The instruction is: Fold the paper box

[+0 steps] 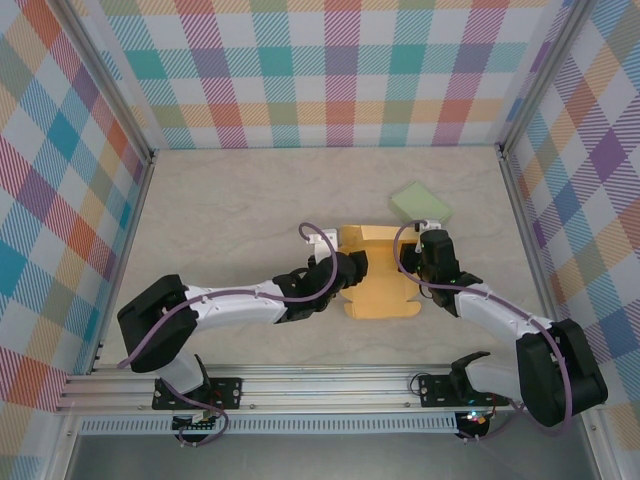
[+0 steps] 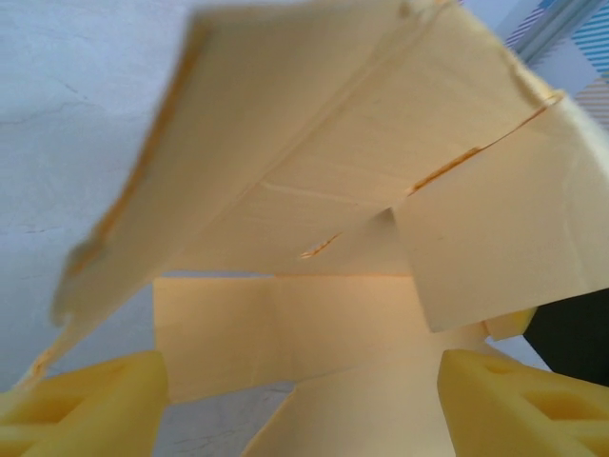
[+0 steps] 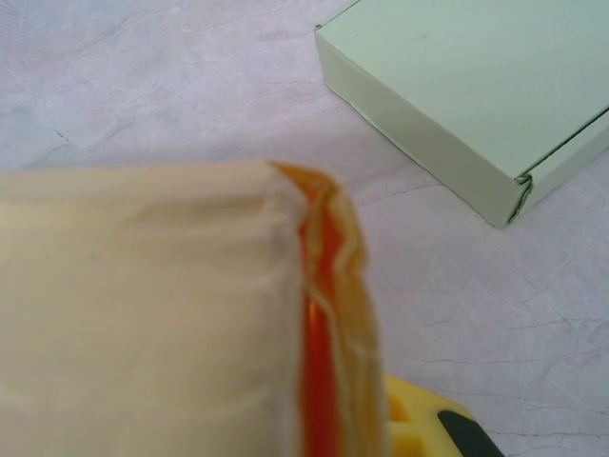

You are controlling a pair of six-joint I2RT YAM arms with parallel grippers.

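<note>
On the pale table (image 1: 230,210), the half-folded tan paper box (image 1: 378,290) sits at centre between both arms, a closed green box (image 1: 420,202) near its far right corner. Left hand (image 1: 348,272) spread wide at the box's left side; right hand (image 1: 428,248) pinching its right wall.

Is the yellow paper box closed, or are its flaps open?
Open: the paper box has flaps raised apart, and the left wrist view looks into its inside.

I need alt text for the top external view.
A half-folded yellow paper box lies on the table between the left gripper and the right gripper. A closed pale green box lies behind it, to the right.
</note>
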